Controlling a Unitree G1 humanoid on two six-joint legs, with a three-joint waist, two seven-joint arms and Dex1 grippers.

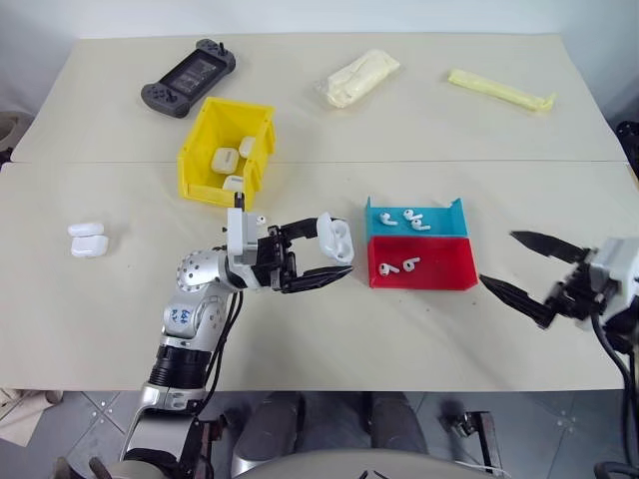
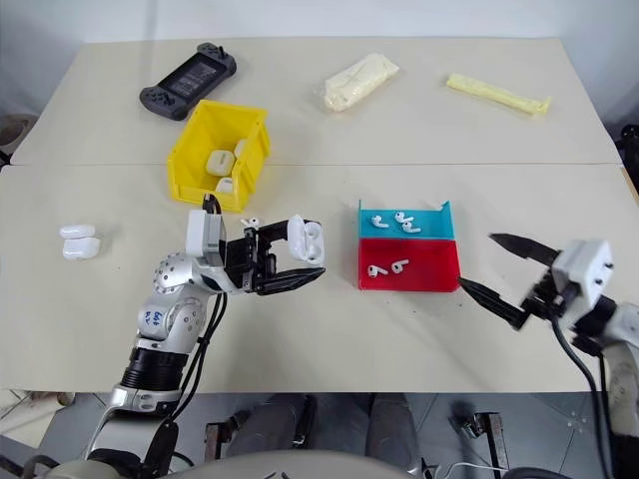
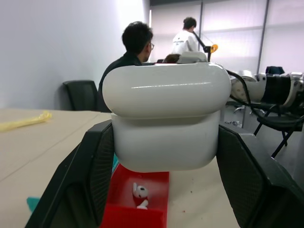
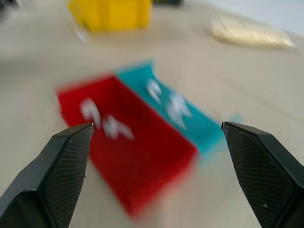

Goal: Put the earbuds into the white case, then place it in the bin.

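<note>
From the left eye view, the left end effector [image 1: 321,257] was clamped on the white case [image 1: 335,239], held above the desk [image 1: 120,329] just beside the red tray [image 1: 419,275], lid tipped open with no buds seated inside. The right end effector [image 1: 515,273] stood wide apart and empty, off past the trays on the right. The step in hand looked like holding the case open while the right end effector went to pick an earbud from the trays; doing it well would mean keeping the case steady and open, and lifting one bud without scattering the rest. Counted here: three cases in the bin, one spare case, lid open, at the desk's left, two earbuds [image 1: 397,266] in the red tray, about three in the blue tray [image 1: 379,220], though they overlapped, one controller [image 1: 188,78], two wrapped packets at the far edge.

The right eye view gave the same layout and the same tallies.

In the left wrist view the case [image 3: 166,118] sat squeezed between both fingers [image 3: 95,166], its lid seen from behind; one earbud [image 3: 139,194] lay in the red tray below. Two people sat beyond the desk.

In the right wrist view, blurred, the fingers [image 4: 57,166] stood apart with nothing between them, facing the two trays
</note>
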